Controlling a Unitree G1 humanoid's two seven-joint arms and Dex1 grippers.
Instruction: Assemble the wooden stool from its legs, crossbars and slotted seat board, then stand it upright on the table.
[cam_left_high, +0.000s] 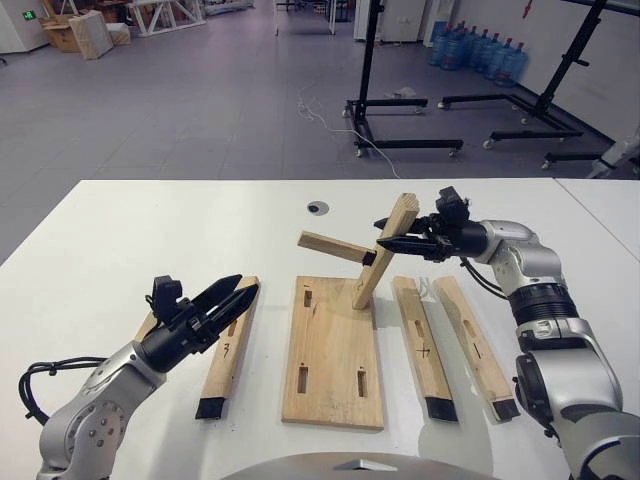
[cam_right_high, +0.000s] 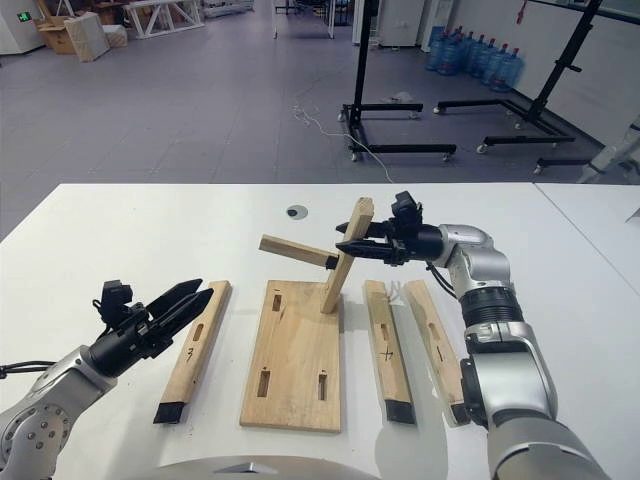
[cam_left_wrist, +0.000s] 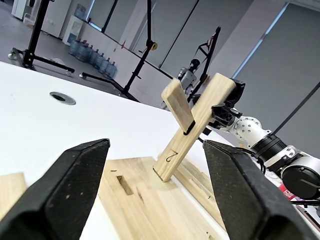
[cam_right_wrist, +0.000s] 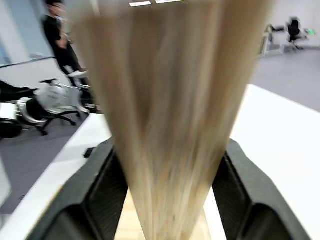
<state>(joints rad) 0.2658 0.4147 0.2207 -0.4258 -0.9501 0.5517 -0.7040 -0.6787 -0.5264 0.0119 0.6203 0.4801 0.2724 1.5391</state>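
The slotted seat board (cam_left_high: 332, 372) lies flat at the table's middle. One leg (cam_left_high: 386, 250) stands tilted with its foot in a slot at the board's far end, and a crossbar (cam_left_high: 331, 247) sticks out of it to the left. My right gripper (cam_left_high: 392, 243) is shut on this leg near its upper half; the leg (cam_right_wrist: 175, 100) sits between the black fingers (cam_right_wrist: 100, 195). My left gripper (cam_left_high: 244, 290) hovers open over the far end of a loose leg (cam_left_high: 226, 355) lying left of the board. Its fingers (cam_left_wrist: 75, 190) frame the standing leg (cam_left_wrist: 192, 125).
Two more legs (cam_left_high: 422, 345) (cam_left_high: 476, 345) lie side by side right of the board. A round hole (cam_left_high: 317, 208) is set in the white table (cam_left_high: 150, 230) behind the parts. Black stands and water bottles are on the floor beyond.
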